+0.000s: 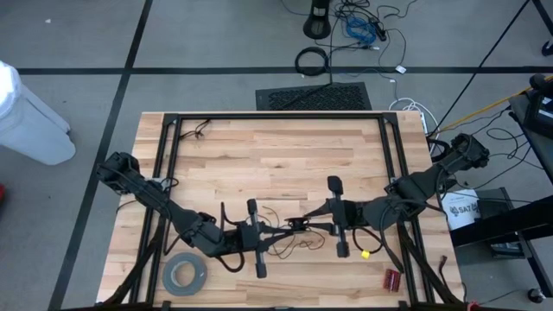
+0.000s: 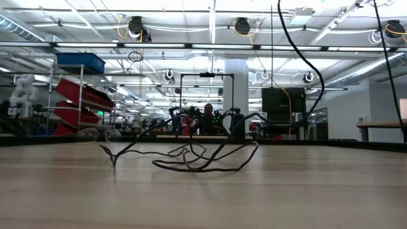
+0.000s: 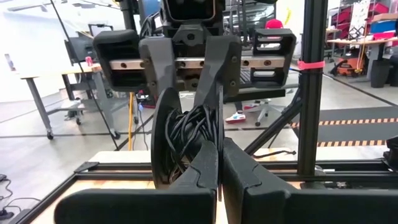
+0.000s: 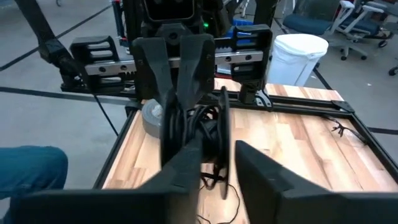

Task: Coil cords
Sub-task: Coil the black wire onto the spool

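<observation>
The wooden table [image 1: 276, 147] carried both arms reaching inward toward each other. The cords [image 1: 289, 235] lay in a loose tangle between them, its disc hard to make out. The left gripper [image 1: 263, 231] was pinched closed on the coiled wire; the right gripper [image 1: 321, 221] stood partly apart around it.

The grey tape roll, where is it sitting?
In the high view the grey tape roll lies near the table's front edge, left side, beside the left gripper.
</observation>
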Motion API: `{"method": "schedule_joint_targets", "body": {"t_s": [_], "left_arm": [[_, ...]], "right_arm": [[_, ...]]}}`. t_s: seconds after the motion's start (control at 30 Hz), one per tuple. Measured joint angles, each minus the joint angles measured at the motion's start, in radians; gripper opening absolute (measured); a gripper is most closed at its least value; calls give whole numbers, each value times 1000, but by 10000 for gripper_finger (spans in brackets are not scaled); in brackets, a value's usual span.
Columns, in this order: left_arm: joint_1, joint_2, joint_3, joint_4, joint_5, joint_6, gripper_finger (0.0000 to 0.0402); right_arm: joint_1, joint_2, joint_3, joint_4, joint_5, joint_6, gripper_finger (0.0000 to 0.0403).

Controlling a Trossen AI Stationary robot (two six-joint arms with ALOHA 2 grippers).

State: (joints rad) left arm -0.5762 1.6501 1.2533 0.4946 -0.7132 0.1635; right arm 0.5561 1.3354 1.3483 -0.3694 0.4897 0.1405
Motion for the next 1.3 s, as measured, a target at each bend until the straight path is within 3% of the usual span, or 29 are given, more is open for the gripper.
{"method": "schedule_joint_targets", "body": {"t_s": [0.13, 0.37, 0.6, 0.73, 0.93, 1.1, 1.3], "left_arm": [[0, 0, 0, 0, 3, 1, 18], [-12, -1, 0, 13, -8, 45, 69], [-107, -59, 0, 16, -229, 179, 100], [-147, -67, 0, 3, -251, 149, 106], [-118, -13, 0, -132, -153, -46, 107], [-56, 59, 0, -130, -50, -146, 113], [-20, 117, 0, -65, 82, -219, 174]], "right_arm": [[0, 2, 0, 1, 3, -20, 12], [2, 3, 0, -2, 5, -22, 3], [11, -43, 0, -2, 13, -43, 1], [36, -74, 0, 0, 76, -60, 1], [49, -102, 0, 10, 119, -87, 0], [48, -106, 0, 55, 120, -121, 0], [49, -107, 0, 51, 116, -129, 0]]}}
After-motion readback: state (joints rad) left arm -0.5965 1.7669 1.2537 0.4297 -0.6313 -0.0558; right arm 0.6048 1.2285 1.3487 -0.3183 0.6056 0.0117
